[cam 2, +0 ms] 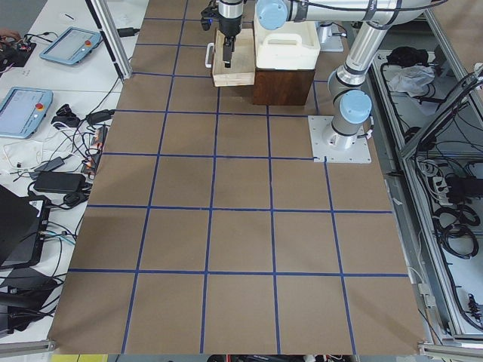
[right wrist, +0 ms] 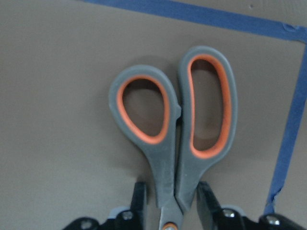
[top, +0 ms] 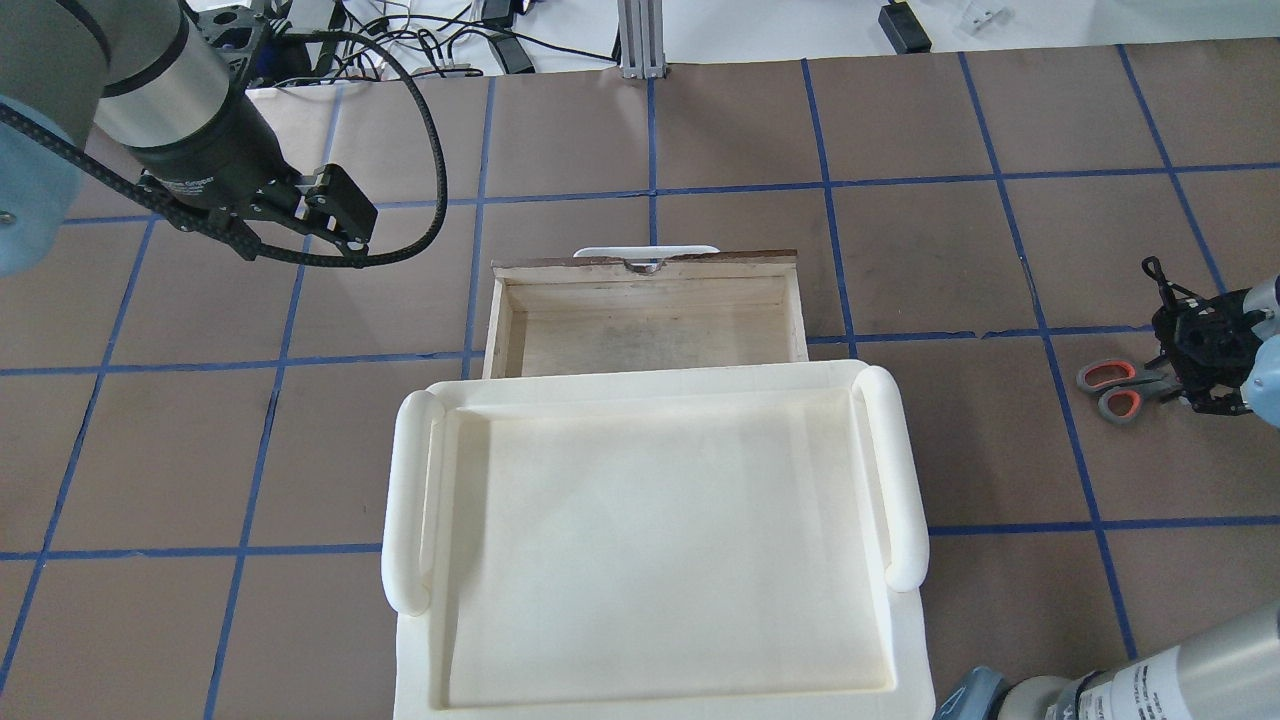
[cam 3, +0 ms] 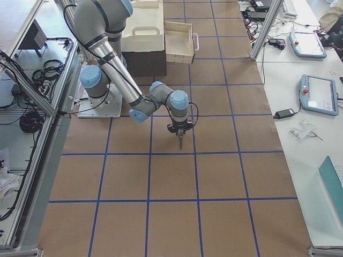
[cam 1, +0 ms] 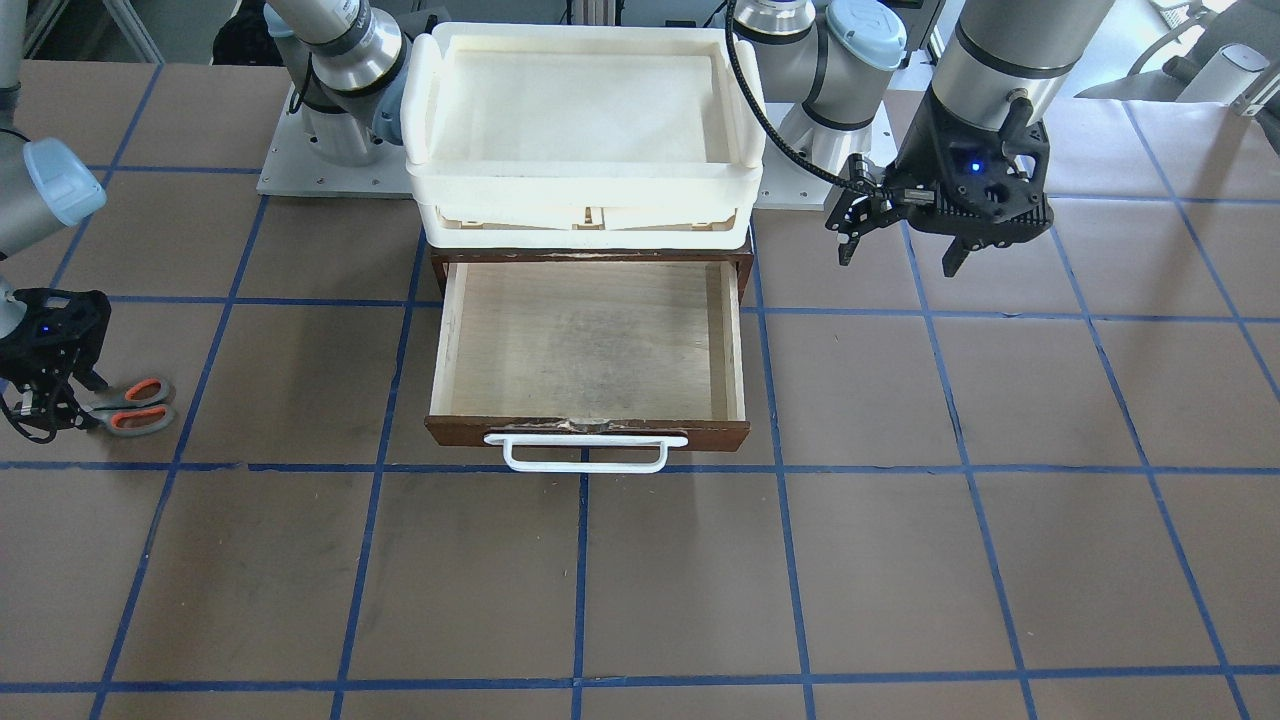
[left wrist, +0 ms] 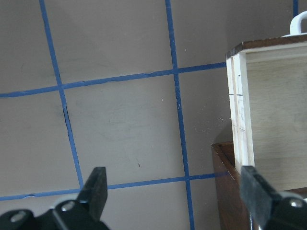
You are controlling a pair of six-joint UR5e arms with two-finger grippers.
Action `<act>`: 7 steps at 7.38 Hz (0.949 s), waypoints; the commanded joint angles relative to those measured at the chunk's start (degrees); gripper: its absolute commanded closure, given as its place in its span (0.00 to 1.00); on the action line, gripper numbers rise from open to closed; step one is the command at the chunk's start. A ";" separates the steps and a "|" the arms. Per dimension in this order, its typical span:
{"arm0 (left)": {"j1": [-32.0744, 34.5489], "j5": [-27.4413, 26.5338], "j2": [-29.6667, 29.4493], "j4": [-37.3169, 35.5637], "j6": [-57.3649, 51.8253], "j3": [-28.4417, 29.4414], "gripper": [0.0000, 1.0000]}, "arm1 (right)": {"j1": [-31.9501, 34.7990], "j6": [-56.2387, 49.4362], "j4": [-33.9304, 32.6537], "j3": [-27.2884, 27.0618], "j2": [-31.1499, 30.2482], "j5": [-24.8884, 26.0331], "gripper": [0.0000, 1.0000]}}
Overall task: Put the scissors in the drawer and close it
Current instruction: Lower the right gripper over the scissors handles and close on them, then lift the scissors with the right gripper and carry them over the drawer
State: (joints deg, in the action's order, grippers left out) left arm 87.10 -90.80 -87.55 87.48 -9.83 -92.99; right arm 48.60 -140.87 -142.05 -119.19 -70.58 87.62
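A brown table point(cam 1: 900, 560) gridded with blue tape carries the open drawer point(cam 1: 590, 432) at its centre. The scissors point(right wrist: 175, 143) lie flat well out to the robot's right, their long axis across the table and their handles pointing toward the drawer. The right gripper point(right wrist: 171, 194) is still closing around their shanks by the pivot. The left gripper point(cam 1: 900, 260) hangs spread wide beside the drawer.

The scissors point(right wrist: 163, 167) lose their blades to the bottom edge of the right wrist view, and from the front and overhead the right gripper point(right wrist: 171, 190) covers them. Its fingers point(right wrist: 139, 197) do not yet pinch the shanks. In the overhead view the cream tray point(top: 650, 378) hides the rear of the drawer point(top: 645, 295).
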 commanded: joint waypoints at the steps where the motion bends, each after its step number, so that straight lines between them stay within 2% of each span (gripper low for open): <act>1: 0.00 0.01 -0.08 -0.29 -0.02 0.00 0.00 | 0.00 -0.28 -0.07 0.01 -0.08 0.00 0.89; 2: 0.00 -0.07 0.01 -0.21 -0.02 0.00 0.00 | 0.00 -0.36 -0.07 0.01 -0.17 0.00 0.95; 4: 0.00 -0.08 0.01 -0.30 -0.02 0.00 0.00 | 0.09 0.24 0.02 0.62 -1.13 0.09 0.97; 5: 0.00 -0.08 0.01 -0.30 -0.02 0.00 0.00 | 0.52 0.86 0.89 1.32 -3.49 -0.08 0.98; 6: 0.00 0.01 0.01 -0.38 -0.02 0.00 0.00 | 1.05 2.87 3.77 2.46 -6.56 -0.43 0.99; 7: 0.00 0.01 0.01 -0.39 0.07 0.00 0.00 | 1.75 4.54 11.89 5.43 -9.63 -0.78 0.98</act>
State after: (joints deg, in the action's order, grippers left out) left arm 87.10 -90.82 -87.54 87.13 -9.83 -92.99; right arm 49.57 -138.41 -137.46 -116.54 -76.44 87.25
